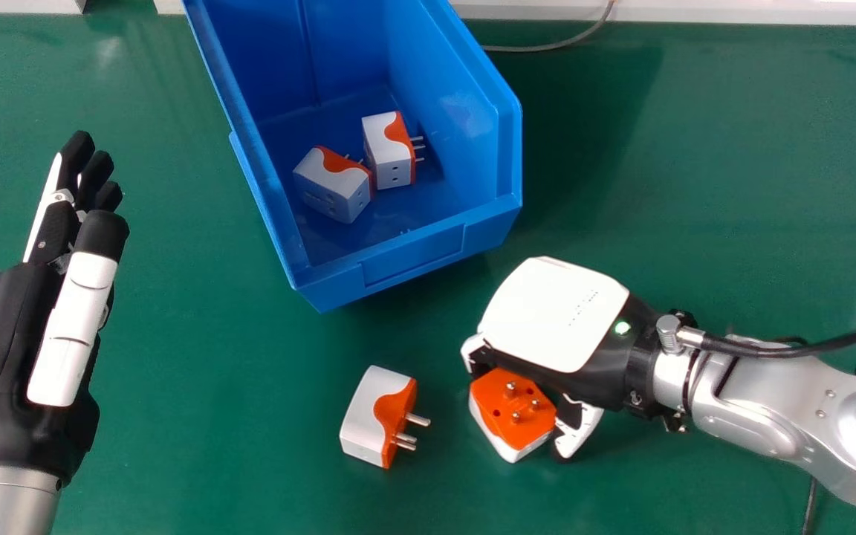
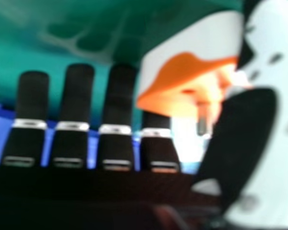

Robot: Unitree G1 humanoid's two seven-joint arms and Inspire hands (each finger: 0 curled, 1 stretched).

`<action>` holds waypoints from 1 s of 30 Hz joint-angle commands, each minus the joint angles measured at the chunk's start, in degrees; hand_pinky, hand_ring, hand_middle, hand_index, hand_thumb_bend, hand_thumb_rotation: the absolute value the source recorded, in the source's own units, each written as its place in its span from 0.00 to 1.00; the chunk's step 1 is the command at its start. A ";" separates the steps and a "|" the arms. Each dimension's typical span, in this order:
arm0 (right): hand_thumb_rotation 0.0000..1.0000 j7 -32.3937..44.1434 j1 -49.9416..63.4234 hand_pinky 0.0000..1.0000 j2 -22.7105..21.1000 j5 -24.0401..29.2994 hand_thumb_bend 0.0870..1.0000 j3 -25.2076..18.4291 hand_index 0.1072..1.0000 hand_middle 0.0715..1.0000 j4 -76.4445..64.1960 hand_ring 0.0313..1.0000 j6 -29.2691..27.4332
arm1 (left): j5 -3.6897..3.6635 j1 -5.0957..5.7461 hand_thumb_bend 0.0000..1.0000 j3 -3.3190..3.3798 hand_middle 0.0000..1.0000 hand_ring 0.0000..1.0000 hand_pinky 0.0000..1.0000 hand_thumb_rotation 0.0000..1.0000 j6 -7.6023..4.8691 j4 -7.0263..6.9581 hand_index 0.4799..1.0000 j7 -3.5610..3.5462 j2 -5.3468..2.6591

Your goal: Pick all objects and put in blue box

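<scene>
My right hand [image 1: 554, 316] is low over the table, palm down, with an orange and white adapter [image 1: 513, 409] between its thumb and fingers, pins up. In the right hand view the adapter [image 2: 187, 76] lies between the straight fingers and thumb of my right hand [image 2: 120, 110]; whether it is gripped I cannot tell. Left of it another adapter [image 1: 376, 416] rests on the table, pins pointing right. Two adapters, one [image 1: 333, 186] beside the other [image 1: 389, 148], lie inside the blue box [image 1: 413, 256]. At the left, my left hand [image 1: 71, 327] is held open with straight fingers.
The green table [image 1: 212, 416] stretches around the box and adapters. A grey cable [image 1: 554, 46] lies behind the box at the back edge. Black cables [image 1: 792, 349] run along my right forearm.
</scene>
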 commanded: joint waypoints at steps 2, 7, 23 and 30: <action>0.10 -2.70 0.25 0.36 -0.05 -0.68 0.54 -0.30 0.47 0.45 -0.15 0.39 1.19 | -0.58 0.16 0.80 0.67 1.00 1.00 1.00 0.96 -0.48 -1.49 1.00 0.03 0.10; 0.05 -3.16 1.11 0.25 1.07 -0.09 0.51 -0.44 0.44 0.44 1.06 0.26 3.73 | -0.58 0.17 0.81 0.82 1.00 1.00 1.00 0.96 -0.35 -1.49 1.00 -0.21 0.31; 0.11 9.36 2.65 0.06 1.59 3.45 0.45 -0.68 0.41 0.13 -4.25 0.08 12.19 | -1.00 -0.08 0.81 0.98 1.00 1.00 1.00 0.96 -0.26 -1.23 0.99 -0.54 0.38; 0.11 11.95 2.61 0.07 1.73 4.78 0.45 -0.74 0.41 0.16 -5.01 0.10 13.52 | -0.66 -0.05 0.81 0.82 1.00 1.00 1.00 0.96 -0.36 -1.51 0.99 -0.50 0.42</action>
